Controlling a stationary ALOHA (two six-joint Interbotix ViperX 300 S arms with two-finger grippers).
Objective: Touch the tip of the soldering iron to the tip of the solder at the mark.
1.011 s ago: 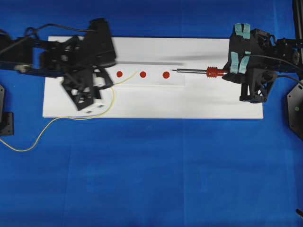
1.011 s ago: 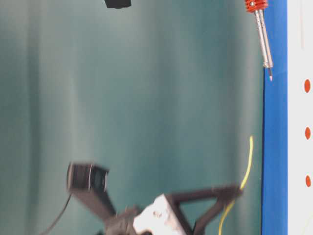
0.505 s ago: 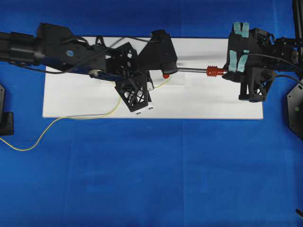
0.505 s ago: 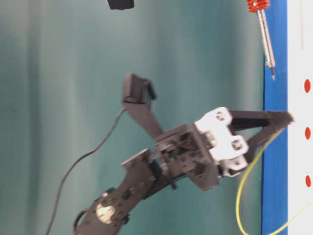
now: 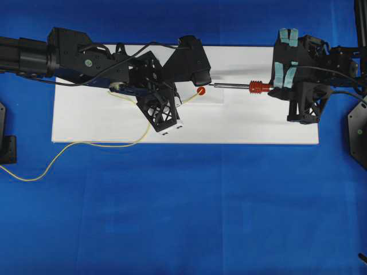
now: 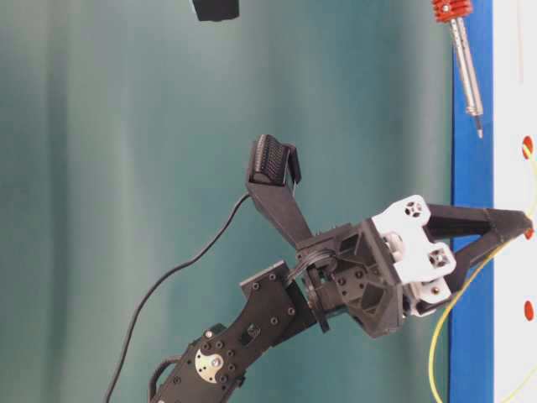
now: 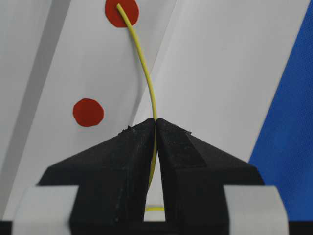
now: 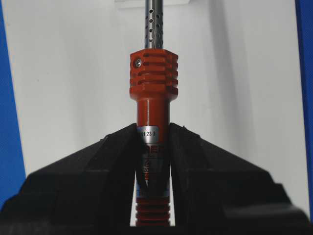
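Observation:
My left gripper is shut on the yellow-green solder, which runs forward from the closed jaws. The solder's free end lies on a red mark, the rightmost mark in the overhead view. My right gripper is shut on the red handle of the soldering iron. The iron lies level and points left. Its tip stops a short gap to the right of the mark and the solder end. In the table-level view the iron tip hangs just off the board.
The white board lies on a blue cloth. A second red mark sits left of the solder; my left arm covers the others from overhead. The loose solder trails off the board's front left.
My left gripper has carried the solder from just left of the middle mark to the rightmost mark, and its end now rests on that mark. The right gripper and iron have barely moved.

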